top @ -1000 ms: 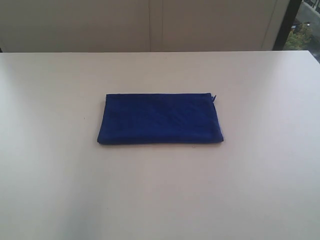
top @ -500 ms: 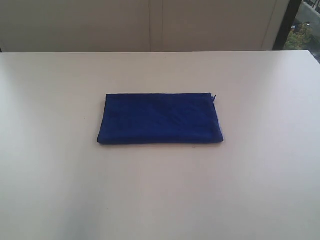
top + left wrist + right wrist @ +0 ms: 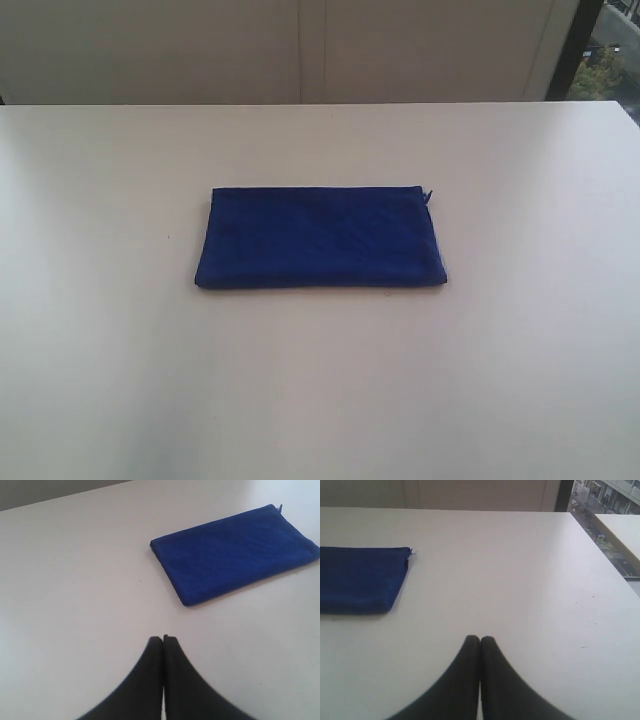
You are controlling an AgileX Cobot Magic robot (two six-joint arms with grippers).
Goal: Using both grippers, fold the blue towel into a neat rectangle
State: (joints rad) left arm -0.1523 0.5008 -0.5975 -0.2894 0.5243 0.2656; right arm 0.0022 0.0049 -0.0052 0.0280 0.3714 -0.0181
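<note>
- One blue towel (image 3: 320, 238) lies folded into a flat rectangle at the middle of the white counter (image 3: 320, 400) in the exterior view, with a small thread tag (image 3: 429, 195) at its far right corner.
- Left wrist view: the left hand (image 3: 163, 639), its black fingers pressed together and empty, is over bare counter, well apart from the towel.
- Right wrist view: the right hand (image 3: 480, 638), its fingers likewise together and holding nothing, is well apart from the towel's tagged end.

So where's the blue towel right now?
In the exterior view the blue towel lies folded flat near the middle of the white table. The left gripper and right gripper sit apart from it, not touching.
</note>
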